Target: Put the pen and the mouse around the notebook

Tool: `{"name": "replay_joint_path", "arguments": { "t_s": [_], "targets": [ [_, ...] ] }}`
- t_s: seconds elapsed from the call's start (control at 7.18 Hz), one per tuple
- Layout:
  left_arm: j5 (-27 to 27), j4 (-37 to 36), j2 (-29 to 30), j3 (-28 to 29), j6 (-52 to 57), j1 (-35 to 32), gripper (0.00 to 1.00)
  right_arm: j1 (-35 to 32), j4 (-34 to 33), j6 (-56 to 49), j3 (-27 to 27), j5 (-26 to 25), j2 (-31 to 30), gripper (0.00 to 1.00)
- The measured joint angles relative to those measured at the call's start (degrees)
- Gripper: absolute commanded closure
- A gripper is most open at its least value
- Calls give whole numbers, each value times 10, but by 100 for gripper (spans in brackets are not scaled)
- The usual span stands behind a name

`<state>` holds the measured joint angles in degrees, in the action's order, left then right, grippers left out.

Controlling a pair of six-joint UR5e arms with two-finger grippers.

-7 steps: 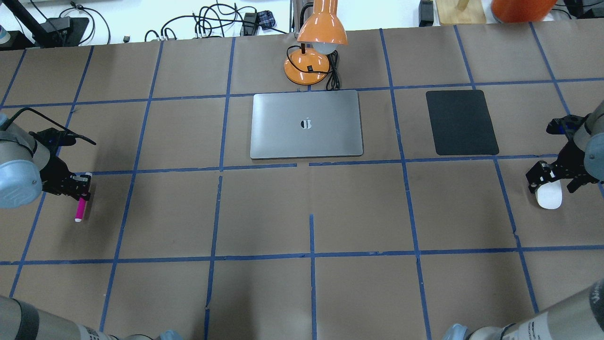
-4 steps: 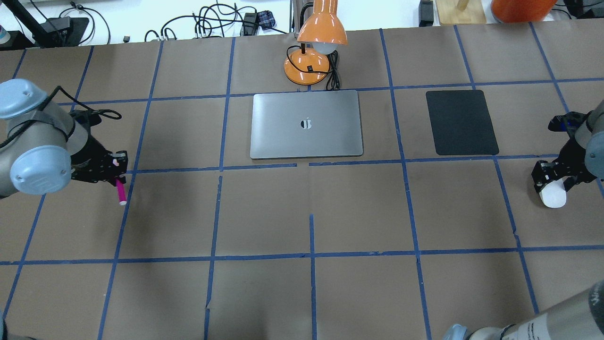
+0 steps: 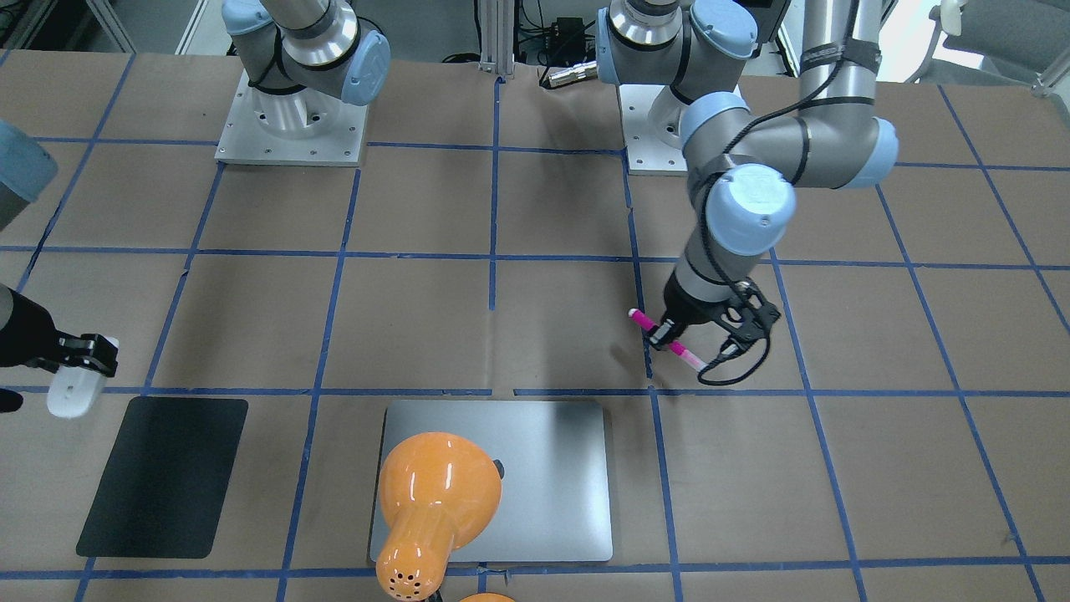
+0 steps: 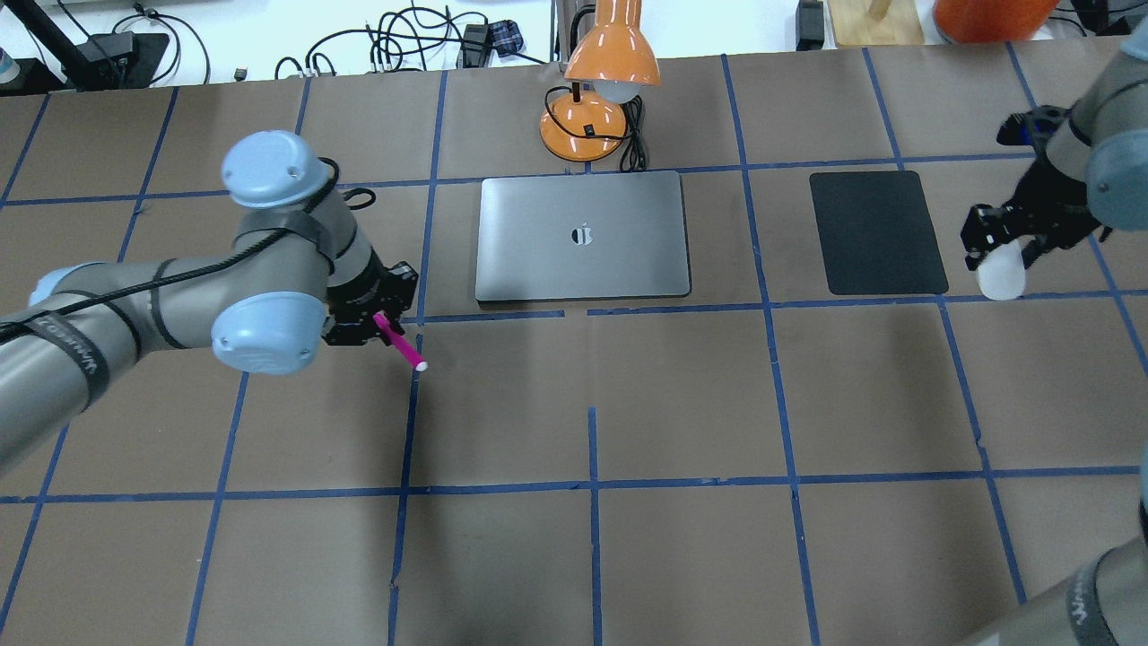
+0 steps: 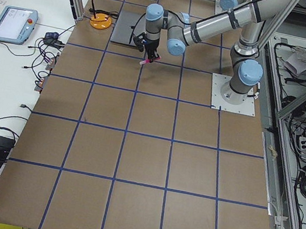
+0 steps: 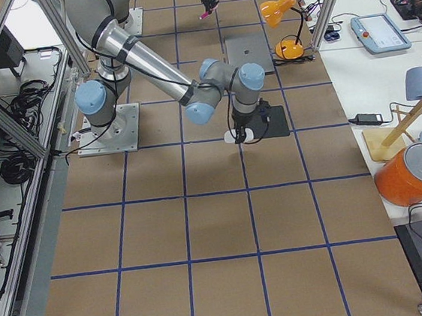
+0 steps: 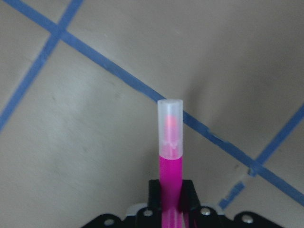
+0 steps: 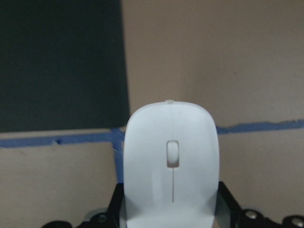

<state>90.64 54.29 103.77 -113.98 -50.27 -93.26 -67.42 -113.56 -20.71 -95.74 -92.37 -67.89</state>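
The silver-grey notebook [image 4: 583,265] [image 3: 556,468] lies flat at the table's far middle. The magenta pen [image 4: 403,347] [image 3: 692,358] [image 7: 170,142] is pinched in my left gripper [image 4: 380,322] [image 3: 665,334], which is shut on it. It hangs tilted just off the notebook's near-left corner, pale end pointing away. My right gripper [image 4: 1001,246] [image 3: 82,355] is shut on the white mouse [image 4: 1002,279] [image 3: 70,395] [image 8: 171,161], held above the table just right of the black mat's near corner.
A thin black mat [image 4: 877,231] [image 3: 163,477] lies right of the notebook. An orange desk lamp [image 4: 592,117] [image 3: 435,493] with its cord stands behind the notebook and leans over it. Blue tape lines grid the brown table.
My left arm has swung right from the table's left edge toward the notebook, carrying the pen. My right arm has carried the mouse toward the table's far side, up beside the mat.
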Motion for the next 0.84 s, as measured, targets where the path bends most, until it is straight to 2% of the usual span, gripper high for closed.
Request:
{"name": "replay_joint_path", "arguments": {
  "t_s": [0.28,0.42,0.7,0.84],
  "targets": [
    [-4,-9,20,29,-230,-108,100,-66,19,45,83,15,70,71],
    [-8,-12,36,50,-325,-145,100,-75,21,45,102,15,101,71],
    [-13,-15,71,73,-457,-191,100,-80,15,32,116,12,131,62],
    [-16,-16,87,77,-492,-200,100,-80,11,30,117,12,141,51]
  ]
}}
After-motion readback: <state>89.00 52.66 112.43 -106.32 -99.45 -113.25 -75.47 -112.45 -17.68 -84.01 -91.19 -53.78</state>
